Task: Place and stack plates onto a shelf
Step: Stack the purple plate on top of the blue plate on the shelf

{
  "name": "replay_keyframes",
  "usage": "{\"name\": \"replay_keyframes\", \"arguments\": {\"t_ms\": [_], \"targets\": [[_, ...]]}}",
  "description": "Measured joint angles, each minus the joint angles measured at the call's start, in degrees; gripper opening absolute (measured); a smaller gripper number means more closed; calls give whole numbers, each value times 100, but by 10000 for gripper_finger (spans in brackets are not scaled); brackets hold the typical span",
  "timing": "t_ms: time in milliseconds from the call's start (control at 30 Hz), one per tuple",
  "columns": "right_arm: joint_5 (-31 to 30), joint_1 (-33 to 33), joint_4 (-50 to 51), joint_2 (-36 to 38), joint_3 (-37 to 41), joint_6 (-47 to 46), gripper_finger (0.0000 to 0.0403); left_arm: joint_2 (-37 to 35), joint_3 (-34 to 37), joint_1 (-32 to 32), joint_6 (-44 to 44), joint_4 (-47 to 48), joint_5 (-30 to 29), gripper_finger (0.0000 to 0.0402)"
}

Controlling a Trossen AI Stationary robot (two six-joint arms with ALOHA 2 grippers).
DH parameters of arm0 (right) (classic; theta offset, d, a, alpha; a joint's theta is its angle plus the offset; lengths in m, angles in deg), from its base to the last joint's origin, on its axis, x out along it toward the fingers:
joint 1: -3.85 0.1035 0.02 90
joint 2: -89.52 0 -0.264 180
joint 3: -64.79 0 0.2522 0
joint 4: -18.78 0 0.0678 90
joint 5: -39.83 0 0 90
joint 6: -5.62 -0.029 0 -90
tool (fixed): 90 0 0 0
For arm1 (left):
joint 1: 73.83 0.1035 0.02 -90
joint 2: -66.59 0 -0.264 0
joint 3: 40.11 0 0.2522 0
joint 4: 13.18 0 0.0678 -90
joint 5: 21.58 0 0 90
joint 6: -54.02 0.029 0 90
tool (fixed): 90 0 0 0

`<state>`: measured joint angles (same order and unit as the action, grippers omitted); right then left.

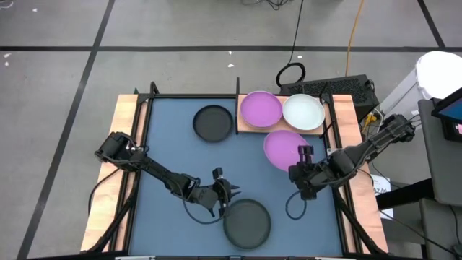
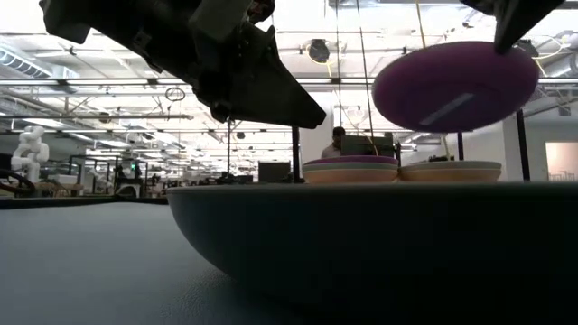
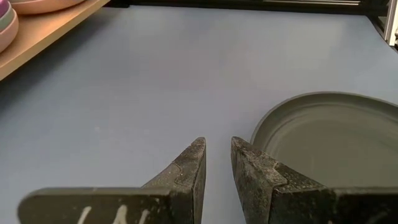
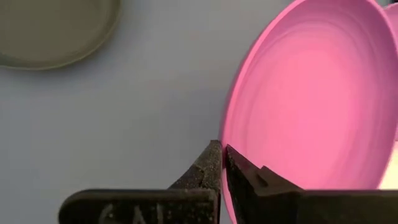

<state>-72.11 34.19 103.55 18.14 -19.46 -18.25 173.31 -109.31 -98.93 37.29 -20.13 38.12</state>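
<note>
Two stacks are sitting on the shelf (image 1: 249, 128) at one o'clock. The right gripper (image 1: 305, 152), pinching a purple plate (image 1: 283, 148), is carrying it. Two black plates (image 1: 214, 123) are waiting; the left gripper (image 1: 219, 175), slightly spread, is hovering beside one.

I see a purple plate (image 1: 260, 108) and a pale plate (image 1: 303, 112) resting side by side on the wooden shelf (image 1: 249, 128). A second purple plate (image 1: 284, 148) hangs tilted, pinched at its rim. Two black plates (image 1: 214, 123) (image 1: 247, 222) lie flat, well apart.
</note>
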Motion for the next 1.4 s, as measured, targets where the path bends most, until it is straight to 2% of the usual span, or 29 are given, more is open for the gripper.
{"name": "replay_keyframes", "arguments": {"t_ms": [600, 1033, 1400], "targets": [[-76, -1219, 476, -2, -486, 1254, 0, 0, -1, -1, -1, -2, -2, 81], [-68, -2607, 430, -2, -950, 2762, 0, 0, -2, 0, 0, 0, -2, 81], [-32, -3885, 386, -2, -969, 3652, 0, 0, -2, -3, 0, 10, -2, 81]]}}
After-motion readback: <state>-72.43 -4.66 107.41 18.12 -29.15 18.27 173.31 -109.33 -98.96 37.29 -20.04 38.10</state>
